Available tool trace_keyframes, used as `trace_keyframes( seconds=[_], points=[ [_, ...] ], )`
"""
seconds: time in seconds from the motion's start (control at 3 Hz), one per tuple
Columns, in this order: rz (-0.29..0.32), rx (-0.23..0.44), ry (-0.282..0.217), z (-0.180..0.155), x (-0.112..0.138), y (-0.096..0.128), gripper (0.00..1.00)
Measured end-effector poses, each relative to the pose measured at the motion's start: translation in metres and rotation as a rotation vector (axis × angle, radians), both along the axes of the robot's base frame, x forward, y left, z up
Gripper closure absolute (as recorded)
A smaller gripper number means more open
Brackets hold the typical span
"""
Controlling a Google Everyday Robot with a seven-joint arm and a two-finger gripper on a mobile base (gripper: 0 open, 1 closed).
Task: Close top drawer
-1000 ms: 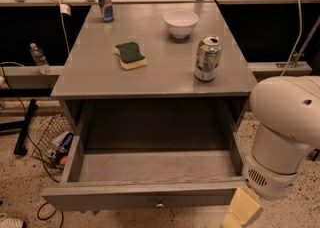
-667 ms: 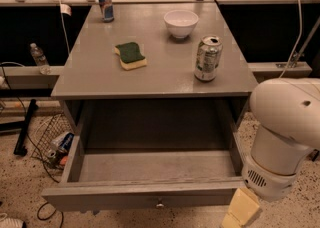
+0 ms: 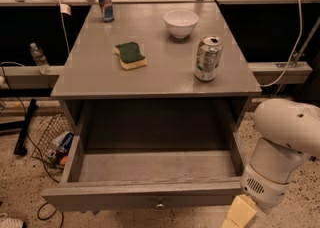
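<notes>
I see the wide grey wooden top drawer (image 3: 145,200) open toward me, long axis crosswise, with my end effector (image 3: 239,215) beside its right front corner, grip state I cannot tell.

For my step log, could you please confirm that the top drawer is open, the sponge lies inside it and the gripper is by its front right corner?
Not quite: the camera view shows the sponge on the tabletop, not in the top drawer. That drawer is open, with the gripper by its front right corner.
</notes>
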State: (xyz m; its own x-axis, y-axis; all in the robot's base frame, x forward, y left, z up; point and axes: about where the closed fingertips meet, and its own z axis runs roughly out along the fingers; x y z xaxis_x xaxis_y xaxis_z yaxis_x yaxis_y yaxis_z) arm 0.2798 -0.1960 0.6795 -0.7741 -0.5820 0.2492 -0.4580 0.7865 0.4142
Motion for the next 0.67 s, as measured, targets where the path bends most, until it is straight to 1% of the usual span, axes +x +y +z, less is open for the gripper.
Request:
trace_keyframes(
  seconds=[0.33, 0.67],
  points=[
    [0.023, 0.077, -0.008, -0.015, 0.001, 0.009, 0.0],
    [0.068, 0.149, -0.062, -0.018, 0.003, 0.023, 0.0]
  ],
)
